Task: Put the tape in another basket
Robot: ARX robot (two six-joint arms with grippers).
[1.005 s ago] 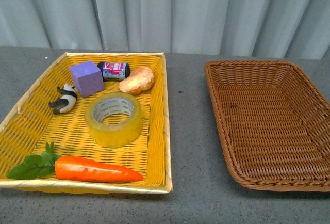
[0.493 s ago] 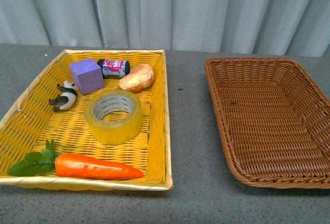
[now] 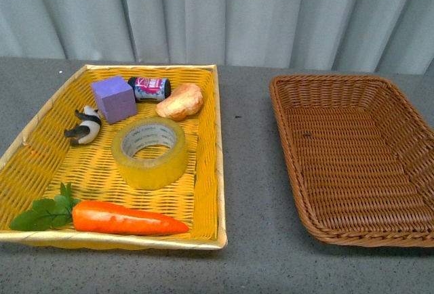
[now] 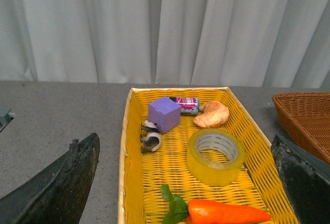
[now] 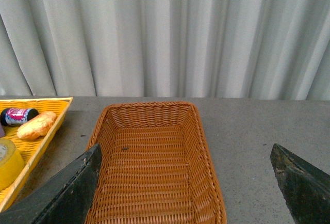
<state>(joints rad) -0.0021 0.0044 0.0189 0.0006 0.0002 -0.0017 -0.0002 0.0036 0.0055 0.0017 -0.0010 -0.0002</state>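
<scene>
Yellowish packing tape (image 3: pixel 149 153) lies untouched, left gripper (image 4: pixel 184 140) and right gripper (image 5: pixel 185 150) spread empty; its slick wall could slip a shallow pinch

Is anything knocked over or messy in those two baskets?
Mostly tidy. The little panda toy lies flopped over in the yellow basket, and the small can lies on its side there too. Nothing looks spilled or broken. The brown basket holds only a tiny dark speck.
</scene>
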